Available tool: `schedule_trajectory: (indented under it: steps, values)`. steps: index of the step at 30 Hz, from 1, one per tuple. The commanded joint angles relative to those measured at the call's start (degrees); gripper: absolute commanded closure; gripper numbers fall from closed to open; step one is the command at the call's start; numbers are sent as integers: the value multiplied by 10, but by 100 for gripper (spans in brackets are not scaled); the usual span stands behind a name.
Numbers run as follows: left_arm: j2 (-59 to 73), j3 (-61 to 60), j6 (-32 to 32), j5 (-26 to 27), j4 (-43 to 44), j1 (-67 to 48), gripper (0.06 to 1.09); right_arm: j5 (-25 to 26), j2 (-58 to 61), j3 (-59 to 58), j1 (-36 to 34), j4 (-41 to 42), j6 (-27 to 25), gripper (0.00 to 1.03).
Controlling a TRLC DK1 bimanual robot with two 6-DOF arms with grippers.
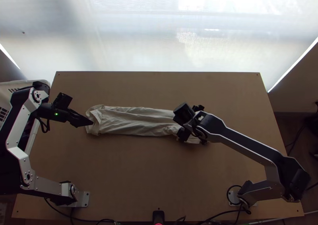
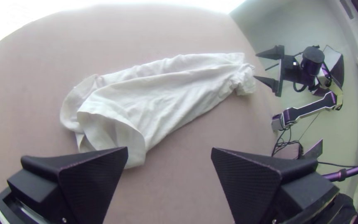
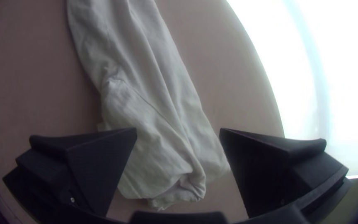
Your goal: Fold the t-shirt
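Both pairs of jaws stand wide apart: the left gripper [image 1: 90,124] is at the shirt's left end, left of the top view's centre, and the right gripper [image 1: 192,122] is over its right end, right of centre, with cloth between its fingers but not pinched. The shirt [image 1: 135,122] lies as a long, creased strip across the middle of the top view, on the table [image 1: 119,173], its left end in loose, overlapping layers, its right end bunched.

T-shirt [image 1: 133,122] partly hidden under right hand [image 1: 191,122] in top view
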Motion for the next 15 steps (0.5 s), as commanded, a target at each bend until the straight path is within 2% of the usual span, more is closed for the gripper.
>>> schedule_trajectory:
  steps: [1,5,8,15]
  values:
    - [0,-28,4,-28,64,-3,11,-2,18,3,19,6,16,10]
    - [4,-34,34,-46,70,3,11,-2,31,6,41,7,16,10]
    - [-10,-49,57,-79,98,3,11,-2,38,6,47,7,15,10]
    - [-5,-47,87,-89,111,16,11,-1,57,18,66,9,27,10]
